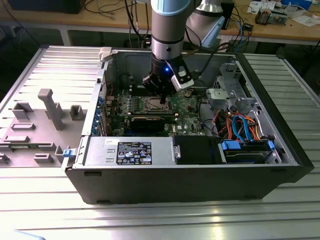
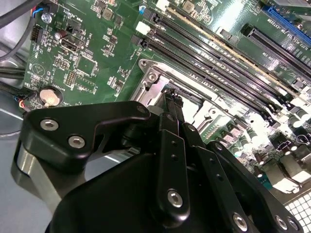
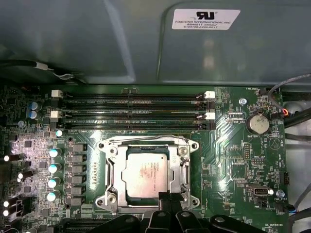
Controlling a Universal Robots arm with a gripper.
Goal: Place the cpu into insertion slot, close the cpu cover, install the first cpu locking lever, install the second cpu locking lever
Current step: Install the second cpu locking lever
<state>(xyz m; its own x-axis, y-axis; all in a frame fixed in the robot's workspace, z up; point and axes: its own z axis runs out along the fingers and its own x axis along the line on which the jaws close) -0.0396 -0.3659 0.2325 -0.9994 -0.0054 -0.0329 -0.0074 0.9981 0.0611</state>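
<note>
A workshop with wooden benches and cables behind; in front, a ribbed metal surface point(image 1: 45, 70) carries an open computer case point(image 1: 190, 170) lying on its side, so that its green motherboard point(image 1: 187, 107) faces up to me.

Exterior view, from its left to its right: a grey fixture block point(image 1: 50, 107) stands on the surface, apart from the case; next the case wall; then my arm point(image 1: 170, 30), reaching straight down over the board; then drive bays and orange and blue cables point(image 1: 242, 125) at the far side.

My hand point(image 1: 162, 92) hangs just above the insertion slot point(image 1: 155, 105), which I judge is why the arm stands vertical: the socket is approached from directly overhead.

First wrist view: the memory slots point(image 3: 133, 111) run above the socket. The cpu point(image 3: 146, 174) lies flat inside the insertion slot point(image 3: 108, 145), its grey metal top showing through the window of the cpu cover point(image 3: 182, 167), which appears to lie down over it. A thin wire lever point(image 3: 146, 139) runs along one edge of the frame; whether it is latched I cannot tell.

My fingertips point(image 3: 167, 199) sit close together at the socket's near edge, gripping nothing I can make out; the second wrist view shows the fingers point(image 2: 172, 104) narrowed to a point at the socket frame point(image 2: 150, 77). Contact with the frame cannot be confirmed.
</note>
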